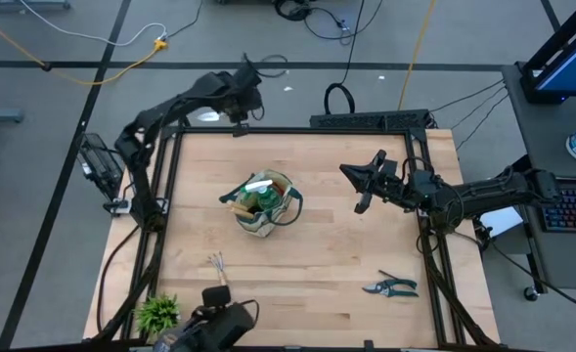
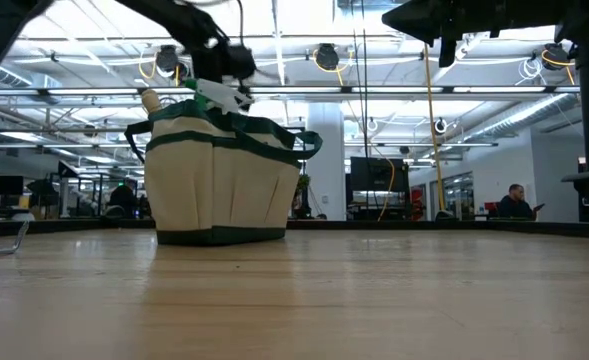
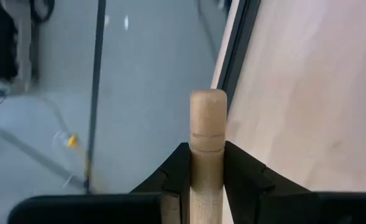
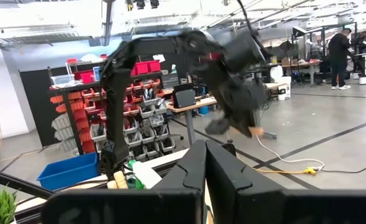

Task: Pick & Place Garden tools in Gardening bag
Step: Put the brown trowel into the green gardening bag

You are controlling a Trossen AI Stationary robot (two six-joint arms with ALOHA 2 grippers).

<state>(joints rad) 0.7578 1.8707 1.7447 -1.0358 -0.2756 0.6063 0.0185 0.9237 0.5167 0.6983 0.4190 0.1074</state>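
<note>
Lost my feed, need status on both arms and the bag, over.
Left gripper shut on wooden-handled tool, at the table's far edge. Right gripper shut, empty, raised right of gardening bag. Pruning shears, pronged rake not yet bagged.

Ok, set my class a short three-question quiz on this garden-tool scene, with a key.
1. True or false: the right gripper holds the shears.
2. What does the left gripper hold? A) a wooden handle B) a glove C) nothing
3. Which lies nearer the plant: the rake or the shears?

Key: 1 false, the shears lie on the table; 2 A; 3 the rake.
</note>
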